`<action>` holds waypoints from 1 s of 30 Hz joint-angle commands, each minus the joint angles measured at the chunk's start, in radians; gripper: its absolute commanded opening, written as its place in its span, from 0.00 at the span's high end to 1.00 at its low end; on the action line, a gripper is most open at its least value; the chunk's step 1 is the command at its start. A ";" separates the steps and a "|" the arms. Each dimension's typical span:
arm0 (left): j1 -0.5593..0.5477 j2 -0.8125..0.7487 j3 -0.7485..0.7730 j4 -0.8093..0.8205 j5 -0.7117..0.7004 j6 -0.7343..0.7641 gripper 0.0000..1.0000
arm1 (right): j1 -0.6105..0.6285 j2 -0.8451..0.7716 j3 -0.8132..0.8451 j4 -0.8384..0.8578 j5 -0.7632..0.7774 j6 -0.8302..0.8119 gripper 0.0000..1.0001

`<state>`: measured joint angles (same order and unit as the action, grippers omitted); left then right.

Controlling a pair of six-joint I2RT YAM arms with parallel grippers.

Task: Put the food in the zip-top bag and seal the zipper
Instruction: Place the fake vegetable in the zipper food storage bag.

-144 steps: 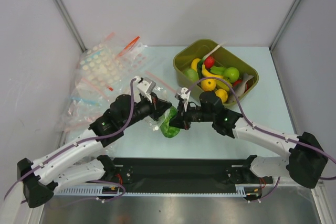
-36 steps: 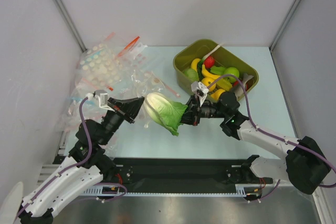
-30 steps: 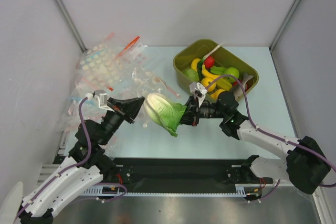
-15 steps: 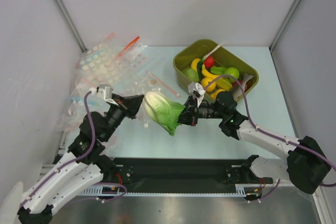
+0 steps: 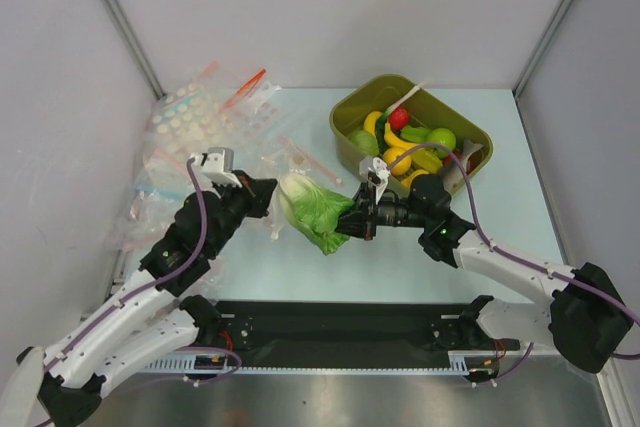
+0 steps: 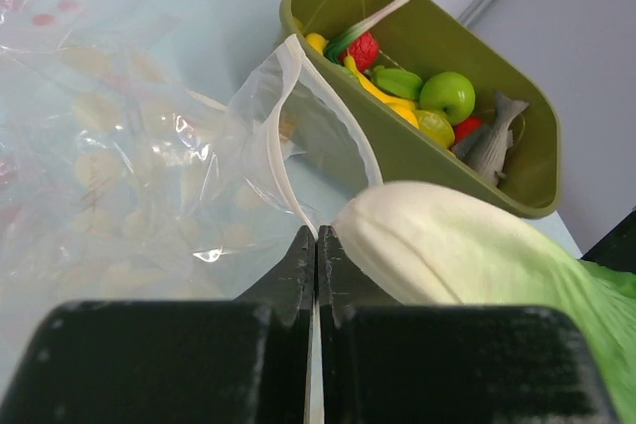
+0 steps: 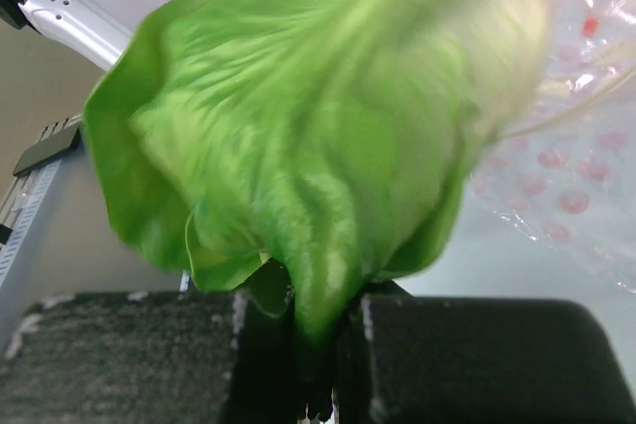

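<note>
Lettuce (image 5: 308, 209), ruffled green toy, is sitting clamped in right gripper (image 5: 352, 225), aimed 9 o'clock at white-dotted clear plastic bag (image 6: 333, 151); left gripper (image 6: 316, 245) is pinching zip rim (image 6: 273, 146) open.

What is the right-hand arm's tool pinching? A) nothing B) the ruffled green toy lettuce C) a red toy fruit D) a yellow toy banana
B: the right tool is shut on a leaf of the ruffled green toy lettuce, as its wrist view shows.
</note>
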<state>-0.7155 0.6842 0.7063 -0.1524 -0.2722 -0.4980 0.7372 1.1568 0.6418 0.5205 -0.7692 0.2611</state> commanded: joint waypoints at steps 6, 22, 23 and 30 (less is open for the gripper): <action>-0.004 -0.026 0.047 0.007 -0.065 -0.025 1.00 | -0.012 -0.048 0.009 0.029 0.016 0.021 1.00; -0.002 0.089 0.064 0.192 0.398 0.036 1.00 | 0.004 0.023 0.048 0.035 -0.104 0.030 1.00; -0.002 0.081 0.059 0.197 0.396 0.045 1.00 | 0.004 0.032 0.059 0.027 -0.102 0.035 1.00; -0.002 0.044 0.025 0.269 0.508 0.009 1.00 | -0.010 0.072 0.078 0.021 -0.145 0.050 1.00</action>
<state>-0.7158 0.7238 0.7322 0.0158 0.1188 -0.4713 0.7307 1.2343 0.6739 0.4950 -0.8616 0.3031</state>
